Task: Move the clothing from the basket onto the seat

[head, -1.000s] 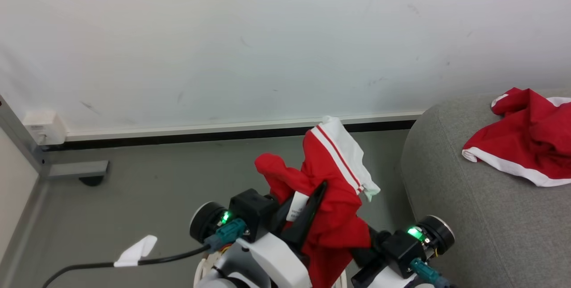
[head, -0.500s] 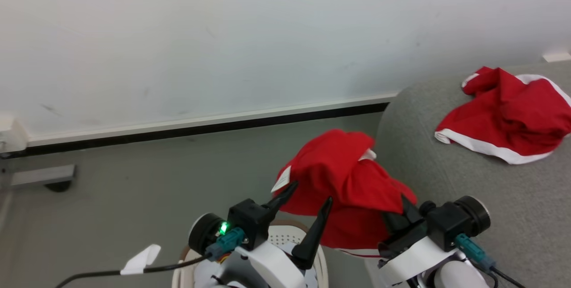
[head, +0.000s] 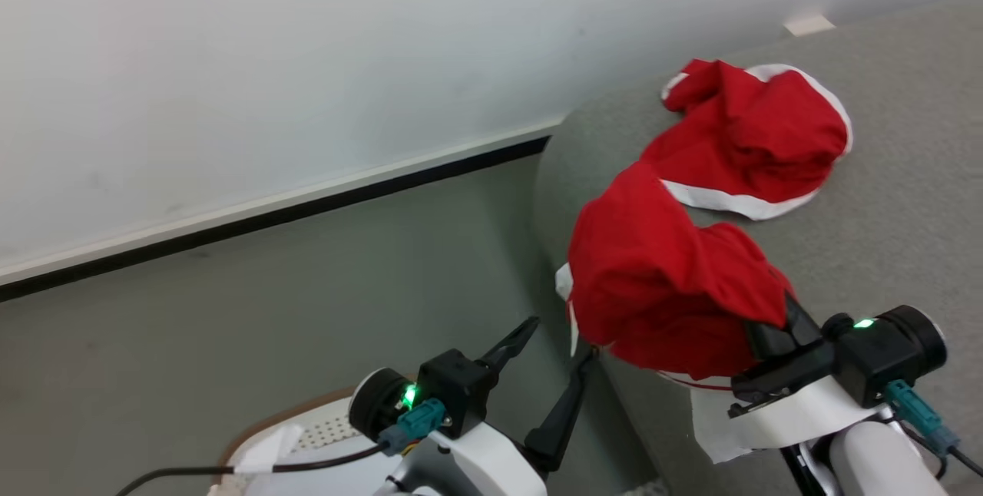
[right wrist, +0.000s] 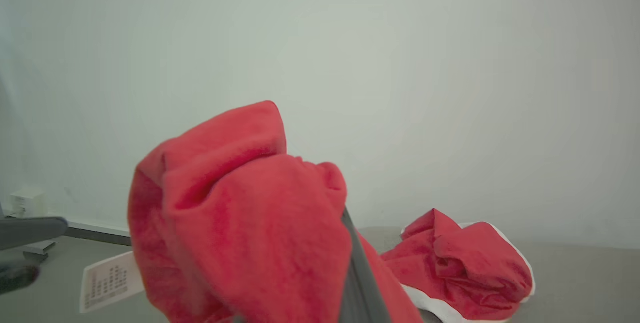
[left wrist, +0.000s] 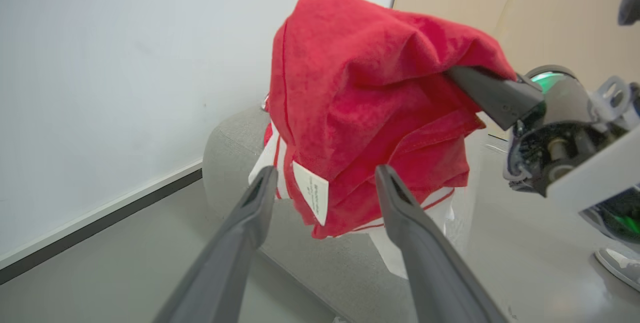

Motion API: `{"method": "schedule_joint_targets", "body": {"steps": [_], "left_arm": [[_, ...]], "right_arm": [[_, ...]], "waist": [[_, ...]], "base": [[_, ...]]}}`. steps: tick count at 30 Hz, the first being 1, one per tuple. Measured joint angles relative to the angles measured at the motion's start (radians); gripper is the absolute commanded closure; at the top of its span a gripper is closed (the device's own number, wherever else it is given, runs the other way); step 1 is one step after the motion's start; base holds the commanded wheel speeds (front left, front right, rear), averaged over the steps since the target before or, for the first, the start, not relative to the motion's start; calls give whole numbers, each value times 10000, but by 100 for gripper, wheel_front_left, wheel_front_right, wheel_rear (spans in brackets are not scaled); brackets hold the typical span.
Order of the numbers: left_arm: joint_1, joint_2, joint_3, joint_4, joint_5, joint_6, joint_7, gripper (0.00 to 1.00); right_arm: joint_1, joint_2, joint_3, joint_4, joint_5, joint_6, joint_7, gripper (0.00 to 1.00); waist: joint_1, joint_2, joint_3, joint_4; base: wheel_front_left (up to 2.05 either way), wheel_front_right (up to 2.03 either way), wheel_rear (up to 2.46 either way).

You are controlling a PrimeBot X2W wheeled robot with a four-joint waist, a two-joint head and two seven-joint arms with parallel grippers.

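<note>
A red garment (head: 660,281) hangs bunched from my right gripper (head: 768,319), which is shut on it above the front-left edge of the grey seat (head: 906,196). In the left wrist view its white label and striped hem (left wrist: 310,193) dangle just beyond my open left gripper (left wrist: 325,178), which holds nothing. Another red garment with a white hem (head: 752,135) lies on the seat farther back. My left gripper (head: 557,342) stands over the floor, above the basket (head: 284,411), whose brown rim shows at the lower left. In the right wrist view the held garment (right wrist: 240,223) covers my fingers.
A pale wall with a white and black skirting (head: 307,204) runs behind the grey floor (head: 230,312). A black cable with white tape (head: 253,465) trails from my left wrist. The white end of the held garment hangs below my right gripper.
My left gripper opened and let go of the red garment. My right gripper shut on it and carried it right, over the seat's edge. The head camera turned right.
</note>
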Motion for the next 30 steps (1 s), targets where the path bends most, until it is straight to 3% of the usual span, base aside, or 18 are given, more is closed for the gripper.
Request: {"method": "schedule_joint_targets", "body": {"steps": [8,17,22,30], "left_arm": [[-163,4,-117,-23,40,6,-10,0],[-847,192,-169,-224,209,-84,236,0],[-1775,357,-182,-376,516,-360,525,0],[-3482,518,-134,-548,792,-694,792,0]], "right_arm": [[352,-290,-621,-290,71,0,-2,100],[-32,-257,-1164,-416,219,0,0,100],[-1654,-316,-1948,-54,59,0,-2,100],[-5562,-1145,-3538,1680,-222,0,286,100]], "waist": [[0,0,370,-942],[0,0,1293,-994],[1,0,2327,-744],[3,0,4321,-99]], "base": [[0,0,0],[0,0,0],[0,0,0],[0,0,0]]}}
